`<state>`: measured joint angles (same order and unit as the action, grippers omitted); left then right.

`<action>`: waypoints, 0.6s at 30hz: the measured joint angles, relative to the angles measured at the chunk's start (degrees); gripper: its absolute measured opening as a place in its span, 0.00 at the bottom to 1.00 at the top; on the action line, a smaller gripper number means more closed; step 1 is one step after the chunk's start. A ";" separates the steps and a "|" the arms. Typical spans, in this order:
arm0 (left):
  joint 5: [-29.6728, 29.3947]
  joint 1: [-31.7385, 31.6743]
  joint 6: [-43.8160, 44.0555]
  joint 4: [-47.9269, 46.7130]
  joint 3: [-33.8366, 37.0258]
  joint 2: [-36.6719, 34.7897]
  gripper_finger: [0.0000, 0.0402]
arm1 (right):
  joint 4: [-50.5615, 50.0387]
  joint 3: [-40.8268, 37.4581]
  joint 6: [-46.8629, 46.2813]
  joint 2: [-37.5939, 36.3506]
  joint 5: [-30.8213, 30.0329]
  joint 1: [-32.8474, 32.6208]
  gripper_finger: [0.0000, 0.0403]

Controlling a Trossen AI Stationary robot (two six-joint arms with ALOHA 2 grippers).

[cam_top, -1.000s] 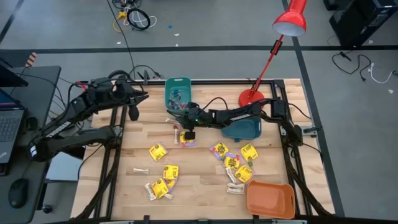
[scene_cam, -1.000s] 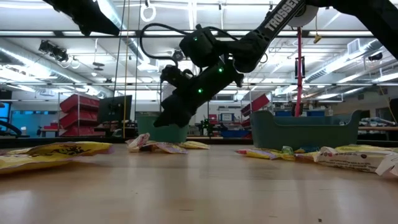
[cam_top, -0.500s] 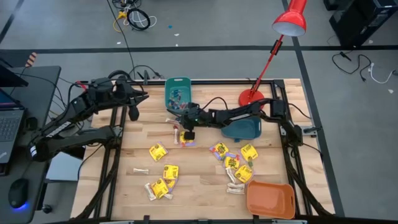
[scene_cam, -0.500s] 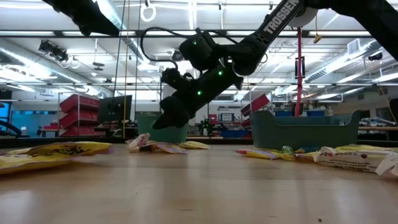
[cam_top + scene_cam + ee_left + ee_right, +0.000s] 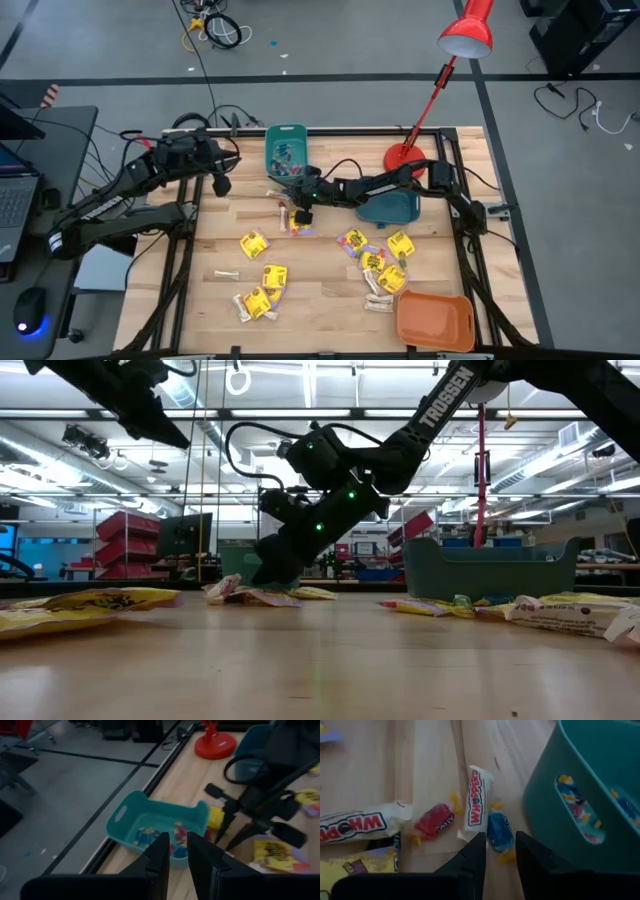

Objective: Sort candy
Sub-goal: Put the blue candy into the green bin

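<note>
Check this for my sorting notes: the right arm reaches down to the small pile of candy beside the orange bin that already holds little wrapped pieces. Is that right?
The bin's colour is wrong. The right gripper is down by the candy beside the teal bin, which holds the little wrapped pieces, as the right wrist view shows. The orange bin sits at the table's near right corner.

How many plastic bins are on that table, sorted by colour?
Teal: 2, the light teal bin and the dark teal bin
Orange: 1, the orange bin
Total: 3
</note>
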<state>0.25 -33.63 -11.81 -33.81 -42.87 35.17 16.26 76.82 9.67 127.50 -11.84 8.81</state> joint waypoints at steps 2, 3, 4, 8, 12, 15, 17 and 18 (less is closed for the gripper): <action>-0.98 -0.02 0.00 -0.13 0.02 0.01 0.17 | -0.19 0.00 -0.63 0.00 0.00 0.21 0.23; -1.14 -0.02 0.02 0.03 0.02 0.01 0.17 | -0.43 0.00 -0.74 0.00 0.00 0.22 0.23; -1.12 -0.02 0.00 0.19 0.02 0.01 0.17 | -0.49 0.00 -0.74 0.00 -0.02 0.25 0.23; -1.14 -0.02 0.00 0.15 0.02 0.01 0.17 | -0.47 0.00 -0.74 0.00 -0.08 0.35 0.23; -1.14 -0.02 0.02 0.14 0.02 0.01 0.17 | -0.51 0.00 -0.74 0.00 -0.04 0.67 0.23; -1.14 -0.02 0.02 0.14 0.02 0.01 0.17 | -0.51 0.00 -0.72 0.00 -0.04 0.77 0.23; -1.14 -0.02 0.02 0.12 0.02 0.01 0.17 | -0.50 0.00 -0.72 0.00 -0.03 0.76 0.23; -1.14 -0.01 0.02 0.13 0.02 0.01 0.17 | -0.50 0.00 -0.75 0.00 0.03 0.75 0.23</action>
<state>-0.89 -33.64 -11.79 -33.69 -42.85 35.18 15.76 76.82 8.92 127.50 -11.81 9.56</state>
